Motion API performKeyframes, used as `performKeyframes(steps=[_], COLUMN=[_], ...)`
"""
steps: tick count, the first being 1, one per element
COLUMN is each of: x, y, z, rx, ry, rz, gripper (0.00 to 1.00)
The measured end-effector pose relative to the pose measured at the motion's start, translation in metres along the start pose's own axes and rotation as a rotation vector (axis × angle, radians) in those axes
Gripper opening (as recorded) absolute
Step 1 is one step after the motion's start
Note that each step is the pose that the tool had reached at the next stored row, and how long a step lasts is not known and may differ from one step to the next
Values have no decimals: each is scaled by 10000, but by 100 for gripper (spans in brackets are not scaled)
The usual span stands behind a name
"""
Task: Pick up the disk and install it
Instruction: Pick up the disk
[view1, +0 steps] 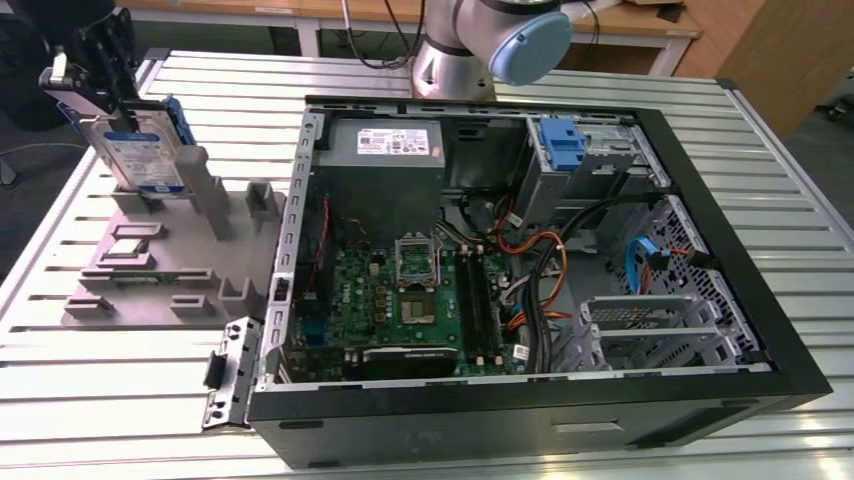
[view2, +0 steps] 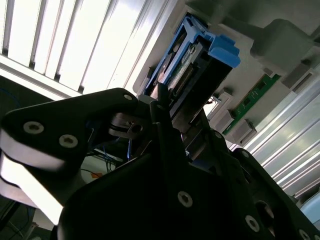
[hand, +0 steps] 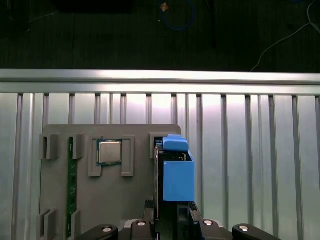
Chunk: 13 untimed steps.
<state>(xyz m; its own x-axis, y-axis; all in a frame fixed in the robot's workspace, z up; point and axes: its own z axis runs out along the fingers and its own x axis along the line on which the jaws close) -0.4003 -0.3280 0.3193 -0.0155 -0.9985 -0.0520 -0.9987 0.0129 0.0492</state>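
The disk (view1: 140, 150), silver with a white-and-blue label and blue rails, stands on edge at the far end of the grey fixture (view1: 174, 270) on the exterior view's left. Its lower edge is among the fixture's upright posts. My gripper (view1: 83, 95) is on the disk's upper end. In both wrist views the disk (hand: 177, 175) (view2: 187, 62) runs edge-on out from between the fingers, with the gripper (hand: 172, 207) (view2: 162, 107) shut on it.
The open computer case (view1: 747, 250) lies on the slatted metal table (view1: 120, 380), with a blue bracket (view1: 567, 145) in its drive bay, a grey power supply (view1: 384, 145) and loose cables. A processor chip (hand: 109, 151) and a memory stick (hand: 72, 185) rest in the fixture. The arm's base (view1: 481, 40) stands behind the case.
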Motion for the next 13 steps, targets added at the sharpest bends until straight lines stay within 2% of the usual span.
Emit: performKeyframes(steps=[10, 13], x=[0, -4], y=[0, 4], z=[-3, -78], rx=[-1, -1], ry=[1, 1], rz=[1, 2], gripper=[35, 35])
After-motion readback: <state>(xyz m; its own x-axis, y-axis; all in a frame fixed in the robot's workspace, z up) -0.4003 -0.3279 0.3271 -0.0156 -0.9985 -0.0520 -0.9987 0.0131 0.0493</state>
